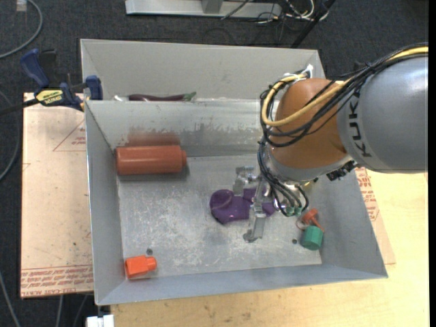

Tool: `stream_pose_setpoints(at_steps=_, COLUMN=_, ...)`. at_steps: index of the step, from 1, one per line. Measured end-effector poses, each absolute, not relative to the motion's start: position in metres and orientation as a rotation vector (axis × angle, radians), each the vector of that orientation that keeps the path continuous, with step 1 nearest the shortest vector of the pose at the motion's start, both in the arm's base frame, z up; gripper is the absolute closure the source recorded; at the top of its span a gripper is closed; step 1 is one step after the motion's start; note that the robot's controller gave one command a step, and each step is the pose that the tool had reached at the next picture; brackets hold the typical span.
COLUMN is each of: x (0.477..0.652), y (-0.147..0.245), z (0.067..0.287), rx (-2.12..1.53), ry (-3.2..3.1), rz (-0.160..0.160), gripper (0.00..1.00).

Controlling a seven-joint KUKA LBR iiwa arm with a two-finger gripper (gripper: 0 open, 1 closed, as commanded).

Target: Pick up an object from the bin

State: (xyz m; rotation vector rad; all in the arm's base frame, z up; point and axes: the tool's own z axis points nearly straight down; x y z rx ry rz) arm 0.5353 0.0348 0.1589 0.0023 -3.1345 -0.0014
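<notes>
1. A pale wooden and cardboard surface supports the grey metal bin [102,196]; a purple lump [228,208] lies on its floor, right of centre.
2. The jaws stand apart, straddling the lump's right end.
3. Close evenly across its thickest part, then lift straight, clear of the small green piece [312,238].

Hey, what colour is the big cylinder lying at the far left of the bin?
Reddish-brown. The long smooth cylinder shows plainly in the camera view, lying against the back wall.

light: bright, even | shadows: faint, soft | glare: dull sheen on bin [204,125] back wall
</notes>
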Motion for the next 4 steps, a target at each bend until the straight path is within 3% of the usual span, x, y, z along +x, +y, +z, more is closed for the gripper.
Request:
stream_pose_setpoints(at_steps=1, x=0.537, y=0.035, z=0.163, rx=0.001, ry=-3.142, rz=-0.002, gripper=0.0)
stream_pose_setpoints(at_steps=2, x=0.565, y=0.073, z=0.072, rx=-0.049, ry=-3.134, rz=-0.004, gripper=1.0)
stream_pose_setpoints(at_steps=3, x=0.565, y=0.073, z=0.072, rx=-0.05, ry=-3.134, rz=-0.004, gripper=1.0)
stream_pose_setpoints(at_steps=4, x=0.56, y=0.069, z=0.107, rx=-0.057, ry=-3.125, rz=-0.003, gripper=1.0)
